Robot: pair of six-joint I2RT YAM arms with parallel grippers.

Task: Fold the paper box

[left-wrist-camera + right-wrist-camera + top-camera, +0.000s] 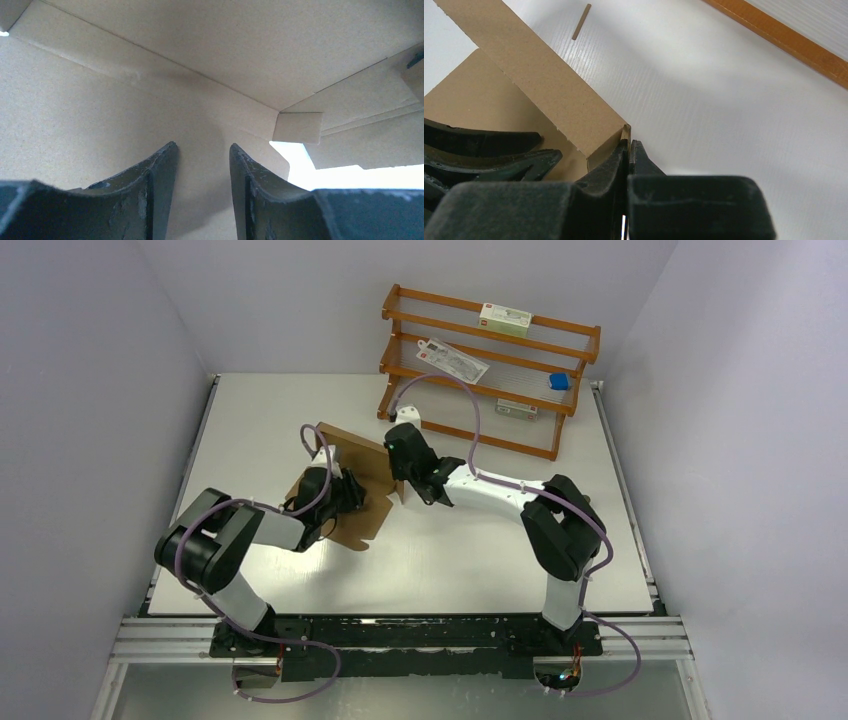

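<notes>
We find the paper box [362,462] partly folded, one wall standing, on the white desk [470,560] a little left of centre, between our two arms. Our right hand [628,144] is pressed together on the box's right corner, pinching the thin cardboard edge. Our left hand [202,167] reaches inside the box from the left with its fingers spread, nothing between them, facing an inner wall.
</notes>
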